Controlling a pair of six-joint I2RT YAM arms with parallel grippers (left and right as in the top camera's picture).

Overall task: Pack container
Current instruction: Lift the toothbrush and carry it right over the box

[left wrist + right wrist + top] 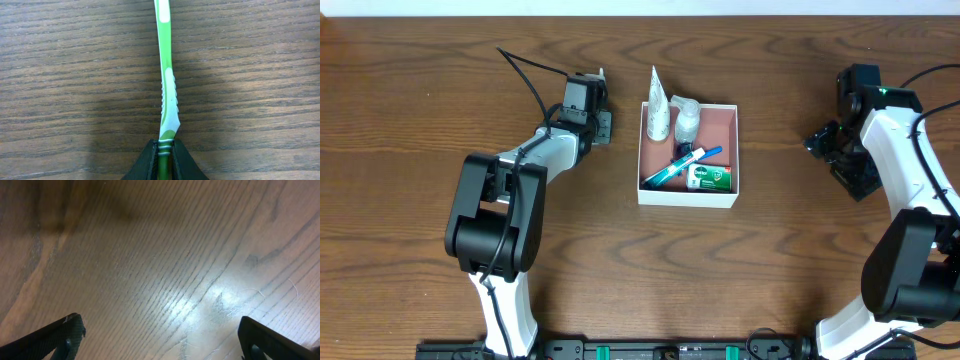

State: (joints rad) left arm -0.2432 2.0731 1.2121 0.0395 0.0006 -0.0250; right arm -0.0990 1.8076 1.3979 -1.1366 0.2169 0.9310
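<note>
The left arm (535, 160) stretches from the near edge toward the far middle of the wooden counter (410, 130). Its left gripper (163, 148) is pinched tight on the end of a green-and-white toothbrush (167, 75), which points straight away from it just above the wood grain.

Right of that stands the container (687, 198), at the counter's centre. A white tube (658, 105) and a small clear bottle (687, 120) lean at its far side, with a blue-and-white toothbrush (682, 163) and a green-and-white packet (710, 178) nearer.

Far right, the right arm (895, 150) bends inward. Its right gripper (162, 330) is spread wide and holds nothing, over bare, shiny wood.
</note>
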